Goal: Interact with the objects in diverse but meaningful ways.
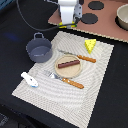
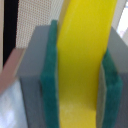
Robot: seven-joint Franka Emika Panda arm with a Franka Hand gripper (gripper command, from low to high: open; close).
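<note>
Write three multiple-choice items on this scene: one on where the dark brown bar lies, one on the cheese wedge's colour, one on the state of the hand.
1. Where does the dark brown bar lie?
A. in the pot
B. on the round tan plate
C. on the bare black table

2. What colour is the cheese wedge?
A. yellow
B. red
C. green

3. What state is the hand in?
A. open and empty
B. shut on the fork
C. shut on the banana

Answers: 1 B, the bar rests across the plate. 2 A, the wedge is plainly yellow. 3 C, the wrist view shows the yellow banana squeezed between the green pads.
</note>
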